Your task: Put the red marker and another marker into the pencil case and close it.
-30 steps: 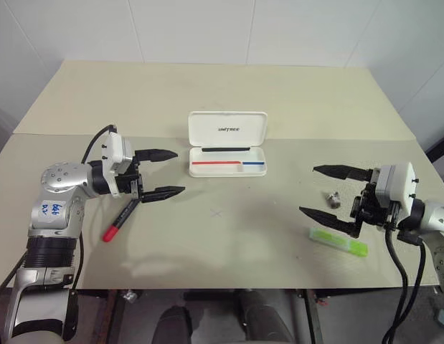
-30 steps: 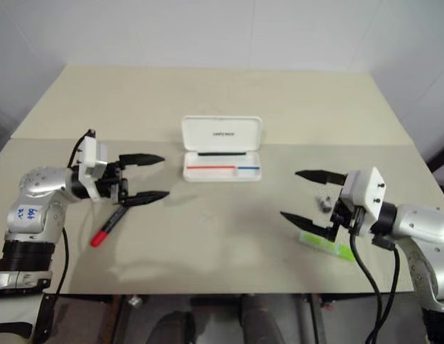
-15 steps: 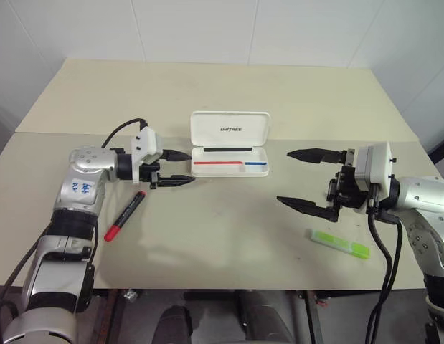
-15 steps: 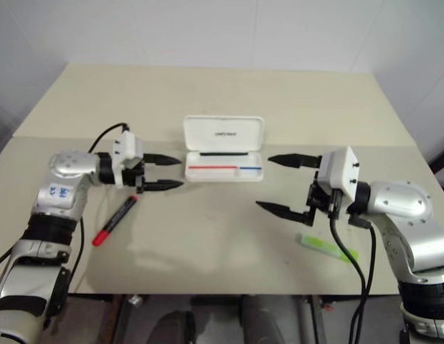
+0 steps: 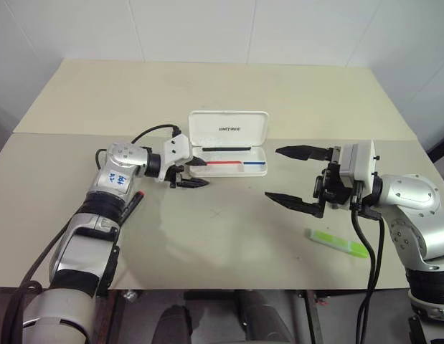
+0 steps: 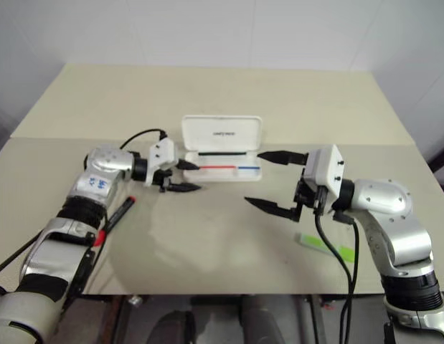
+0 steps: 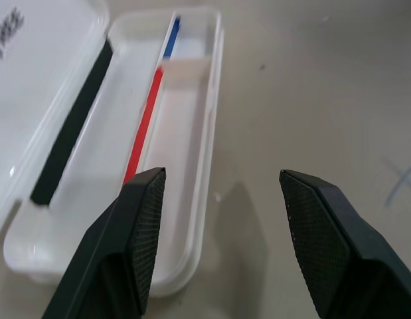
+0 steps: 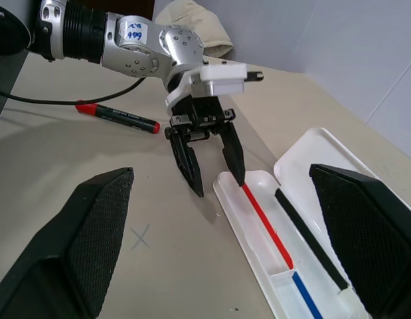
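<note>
Left gripper hangs at the left end of the pencil case, its two black fingers parted with nothing between them — one tip over the tray's rim, the other above the bare table in front of it. Under that arm lies the red marker, one only, flat on the table; its long axis runs from near-left to far-right in the head view, red cap toward the near edge, the arm covering most of it there. One pencil case stands open at mid-table, long axis across the table, lid raised at the back, the tray holding one red line and one blue line end to end. Right gripper hovers right of the case, jaws spread wide and empty, pointing left. One lime-green highlighter lies near the front right, below that gripper, long axis slanting from left-far to right-near.
</note>
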